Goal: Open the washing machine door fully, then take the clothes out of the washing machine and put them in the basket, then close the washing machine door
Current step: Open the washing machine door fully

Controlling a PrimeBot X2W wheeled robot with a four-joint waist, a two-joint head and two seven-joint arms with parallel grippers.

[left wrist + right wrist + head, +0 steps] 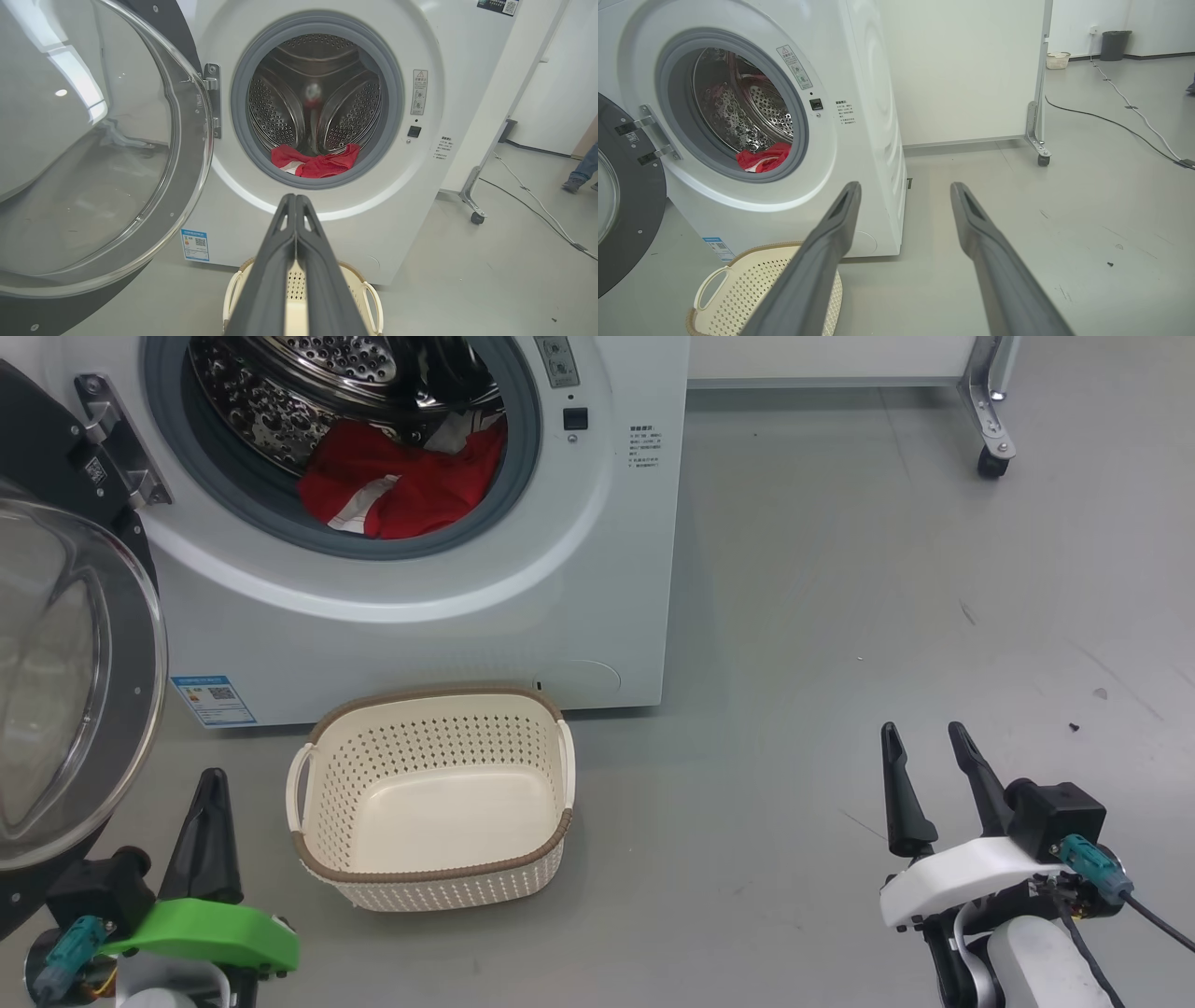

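Observation:
The white washing machine (420,635) (420,186) (859,116) stands ahead with its port uncovered. Its black door (56,691) (93,163) (626,205), with the clear glass bowl, is swung out to the left. Red clothes (401,485) (317,163) (763,157) with white stripes lie at the front of the steel drum. The cream basket (434,803) (371,298) (719,284) sits on the floor before the machine, with nothing in it. My left gripper (213,779) (295,198) is shut and empty, low beside the door. My right gripper (924,737) (906,186) is open over bare floor, right of the basket.
A white panel on a wheeled metal leg (990,439) (1038,149) stands right of the machine. Cables (1134,121) run across the grey floor at the far right. A person's foot (574,184) shows at the right edge of the left wrist view. A bin (1113,44) stands far back.

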